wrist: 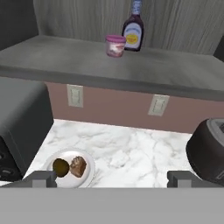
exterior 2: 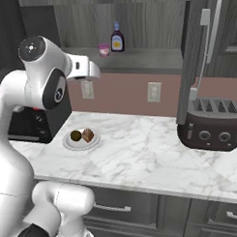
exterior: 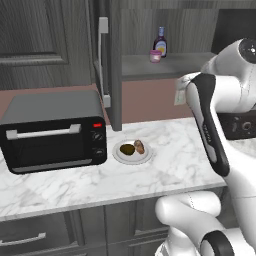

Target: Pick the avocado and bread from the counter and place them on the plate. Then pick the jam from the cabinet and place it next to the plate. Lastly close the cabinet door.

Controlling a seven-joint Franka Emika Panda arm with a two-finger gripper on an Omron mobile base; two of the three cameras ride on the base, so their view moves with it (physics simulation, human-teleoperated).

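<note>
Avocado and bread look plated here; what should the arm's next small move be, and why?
Probably reach up toward the jam on the cabinet shelf: the avocado and bread already lie on the plate, and the open gripper holds nothing.

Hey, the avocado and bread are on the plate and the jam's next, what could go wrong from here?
The jam stands close beside the taller bottle on the cabinet shelf, so the open gripper may knock the bottle over. The open cabinet door hangs over the counter near the arm's path and could be bumped.
</note>
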